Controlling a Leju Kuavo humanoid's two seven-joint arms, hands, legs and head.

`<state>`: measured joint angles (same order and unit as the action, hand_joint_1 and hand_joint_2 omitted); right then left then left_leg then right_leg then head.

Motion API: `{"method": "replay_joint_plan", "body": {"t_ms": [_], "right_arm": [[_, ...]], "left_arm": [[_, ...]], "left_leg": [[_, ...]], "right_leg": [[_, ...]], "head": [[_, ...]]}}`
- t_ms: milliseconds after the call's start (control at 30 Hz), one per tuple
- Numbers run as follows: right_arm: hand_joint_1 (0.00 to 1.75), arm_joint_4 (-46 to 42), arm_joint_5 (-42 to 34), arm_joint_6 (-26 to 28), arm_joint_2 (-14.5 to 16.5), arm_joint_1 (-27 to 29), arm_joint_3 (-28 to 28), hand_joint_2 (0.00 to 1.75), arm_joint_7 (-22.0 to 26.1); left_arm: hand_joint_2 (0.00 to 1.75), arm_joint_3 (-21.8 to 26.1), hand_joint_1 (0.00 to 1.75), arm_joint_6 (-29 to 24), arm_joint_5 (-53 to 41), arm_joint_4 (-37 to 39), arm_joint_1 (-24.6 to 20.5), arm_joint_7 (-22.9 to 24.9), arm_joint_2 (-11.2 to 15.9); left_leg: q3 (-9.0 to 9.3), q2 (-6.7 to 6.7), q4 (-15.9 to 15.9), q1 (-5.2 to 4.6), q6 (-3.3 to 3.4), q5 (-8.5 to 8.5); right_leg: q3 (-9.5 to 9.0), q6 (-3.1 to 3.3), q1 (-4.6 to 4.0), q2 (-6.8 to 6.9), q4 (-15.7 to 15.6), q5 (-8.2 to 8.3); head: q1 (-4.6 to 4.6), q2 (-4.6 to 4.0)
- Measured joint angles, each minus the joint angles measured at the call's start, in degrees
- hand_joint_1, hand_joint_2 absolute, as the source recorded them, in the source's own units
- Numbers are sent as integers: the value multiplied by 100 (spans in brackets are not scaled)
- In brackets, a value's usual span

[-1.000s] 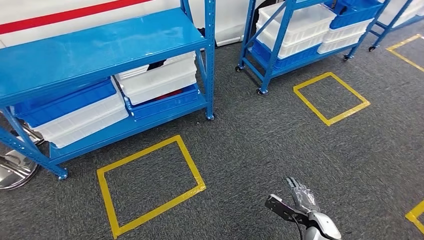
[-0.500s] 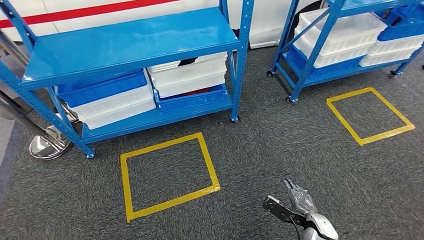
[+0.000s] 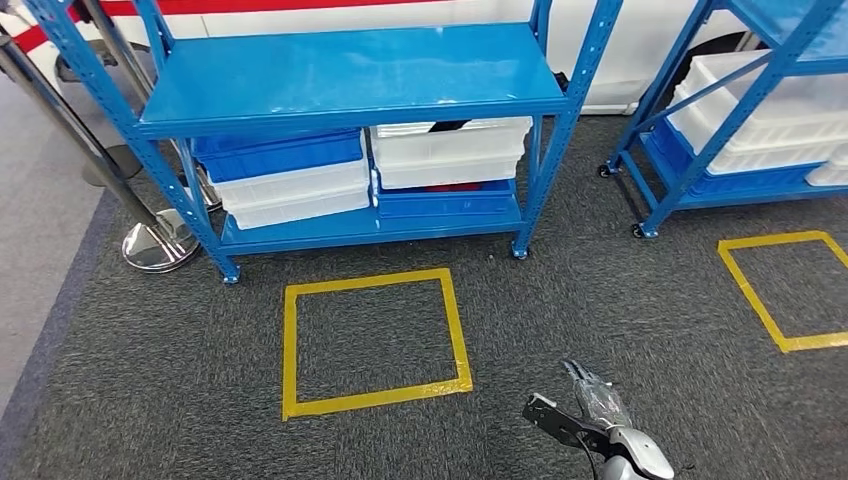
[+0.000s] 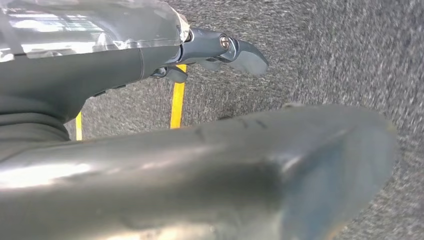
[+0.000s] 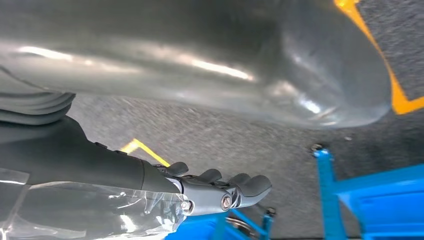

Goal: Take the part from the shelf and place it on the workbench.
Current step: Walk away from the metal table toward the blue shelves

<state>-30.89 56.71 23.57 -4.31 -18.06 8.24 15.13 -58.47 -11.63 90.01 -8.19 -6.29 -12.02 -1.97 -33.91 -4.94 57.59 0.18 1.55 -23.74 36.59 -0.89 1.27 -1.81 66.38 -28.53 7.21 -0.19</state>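
Observation:
A blue metal shelf [image 3: 350,80] stands ahead in the head view, its top level bare. On its lower level a white bin [image 3: 450,155] sits on a blue bin [image 3: 445,200]; something dark peeks over the white bin's back rim and something red shows under it. I cannot make out the part itself. My right hand [image 3: 590,415] hangs low over the carpet, fingers straight and thumb spread, holding nothing; the right wrist view shows the same empty hand [image 5: 210,192]. My left hand [image 4: 215,50] also hangs over the carpet with extended fingers and nothing in it.
A yellow taped square [image 3: 372,340] marks the carpet before the shelf, another [image 3: 790,290] lies to the right. A second blue shelf with white bins [image 3: 720,120] stands at right. A chrome stanchion base [image 3: 155,245] sits at the shelf's left corner. More blue and white bins [image 3: 290,180] fill the lower left.
The camera has turned left: the whole scene slid right and the shelf now faces me squarely. My right hand hangs in the same pose.

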Motion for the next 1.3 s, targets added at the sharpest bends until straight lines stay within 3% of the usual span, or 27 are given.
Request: {"method": "replay_joint_plan", "body": {"t_ms": [33, 100, 167, 200, 267, 333, 367, 400, 433, 467, 533, 600, 733, 800, 867, 933, 1000, 1067, 1133, 1200, 1233, 1300], "right_arm": [[0, 8, 4, 1, -1, -10, 0, 0, 0], [0, 23, 5, 2, -4, -11, 0, 0, 0], [0, 32, 5, 7, 4, -5, 0, 0, 3], [0, 34, 4, 10, 15, -8, 0, 0, 7], [0, 34, -6, 16, 34, -2, 0, 0, 16], [0, 36, -36, 18, 31, 44, -1, 0, 27], [0, 38, -66, 17, 28, 78, -2, 0, 33], [0, 40, -92, 17, 26, 108, -4, 0, 39], [0, 42, -115, 20, 28, 131, -5, 0, 40], [0, 42, -125, 23, 36, 146, -7, 0, 35], [0, 38, -108, 31, 52, 162, -7, 0, 10], [0, 34, -80, 44, 59, 175, -7, 0, -20], [0, 23, -33, 70, 76, 221, -7, 0, -52], [0, 11, -26, 73, 78, 231, -8, 0, -56], [0, 5, -25, 70, 74, 282, -13, 0, -66], [0, 3, -25, 66, 74, 365, -16, 0, -74], [0, 3, -25, 64, 75, 419, -20, 0, -74], [0, 6, -25, 55, 74, 450, -35, 0, -76], [0, 5, -18, 31, 76, 486, -48, 0, -92], [0, -21, -2, 11, 84, 483, -50, 0, -114], [0, -42, 6, 5, 92, 467, -51, 0, -120], [0, -63, 21, -16, 103, 436, -52, 0, -129]], "left_arm": [[0, 6, 0, 0, -1, -2, -5, -1, -3], [0, 13, 0, 0, -2, -4, -6, -4, -10], [0, 15, 0, 0, -9, -5, 12, -7, -5], [0, 16, 0, 0, -15, -7, 22, -8, -2], [0, 16, 0, 0, -37, -10, 13, -5, 5], [0, 15, 0, 2, -62, -13, -13, -2, 2], [0, 15, 0, 5, -78, -15, -16, -2, 2], [0, 14, 0, 16, -93, -16, -14, -2, 2], [0, 14, 0, 33, -108, -17, -5, -1, 2], [0, 14, 0, 55, -122, -18, 3, -1, 3], [0, 14, 0, 95, -143, -18, 4, 2, 9], [0, 12, 0, 116, -156, -18, 1, 5, 14], [0, 13, 0, 132, -112, -18, 30, 9, 12], [0, 15, 0, 137, -105, -18, 32, 12, 11], [0, 16, 0, 146, -126, -18, 36, 17, 16], [0, 16, 0, 155, -146, -18, 70, 22, 17], [0, 16, 0, 163, -154, -18, 95, 24, 14], [0, 16, 0, 166, -153, -18, 111, 25, 7], [0, 16, 0, 169, -145, -19, 117, 33, 3], [0, 16, 0, 177, -139, -20, 99, 48, 3], [0, 16, 0, 180, -138, -20, 87, 54, 4], [0, 16, 0, 183, -138, -21, 65, 55, 5]], "left_leg": [[-14, -71, 20, -4, -19, -4], [-60, -210, 40, 17, -85, 0], [-93, -352, 24, 38, -169, 19], [-106, -315, 41, 31, -203, 2], [-246, -1, 353, 7, -257, -198], [-581, 349, 1074, 24, -305, -567], [-745, 419, 1420, 40, -328, -698], [-822, 446, 1594, 52, -346, -725], [-790, 458, 1556, 60, -358, -648], [-646, 465, 1301, 65, -360, -481], [-208, 505, 503, 49, -316, -183], [52, 549, 29, 16, -222, -168], [286, 506, -81, 23, -30, -286], [422, 492, -96, 20, 35, -343], [521, 466, -95, 13, 63, -436], [669, 422, -95, 8, 55, -561], [889, 381, -95, 7, 31, -733], [1107, 354, -96, 3, -4, -937], [1301, 333, -146, -11, -71, -1103], [1400, 330, -91, -24, -151, -1051], [1318, 348, 151, -21, -186, -900], [810, 396, 993, -9, -246, -636]], "right_leg": [[-149, 28, 6, -164, -370, 160], [-292, 58, -2, -369, -737, 263], [-322, 78, -5, -266, -788, 263], [-348, 99, 5, -194, -822, 274], [-402, 151, 34, -28, -888, 290], [-429, 182, 10, 135, -896, 273], [-435, 185, 1, 211, -893, 262], [-440, 183, -3, 271, -889, 251], [-447, 176, -2, 317, -885, 240], [-458, 163, 1, 352, -883, 223], [-489, 116, -6, 391, -879, 166], [-539, 39, -24, 420, -891, 110], [-595, -115, 8, 374, -649, 110], [-316, -147, 32, 272, -146, -82], [234, -155, 25, 216, 604, -323], [637, -157, 18, 203, 909, -417], [699, -137, 12, 203, 478, -211], [614, -70, -15, 198, -261, 462], [535, 8, -57, 183, -611, 914], [397, 81, -62, 169, -648, 814], [294, 121, -50, 162, -689, 740], [52, 186, -30, 162, -766, 580]], "head": [[0, 0], [0, 1], [0, 0], [0, -1], [6, -1], [11, 0], [11, 0], [11, 0], [11, 1], [11, 1], [11, -1], [10, -1], [8, 1], [6, 1], [7, 1], [7, -1], [7, 0], [7, 0], [2, 1], [1, 1], [1, 1], [5, 1]]}}
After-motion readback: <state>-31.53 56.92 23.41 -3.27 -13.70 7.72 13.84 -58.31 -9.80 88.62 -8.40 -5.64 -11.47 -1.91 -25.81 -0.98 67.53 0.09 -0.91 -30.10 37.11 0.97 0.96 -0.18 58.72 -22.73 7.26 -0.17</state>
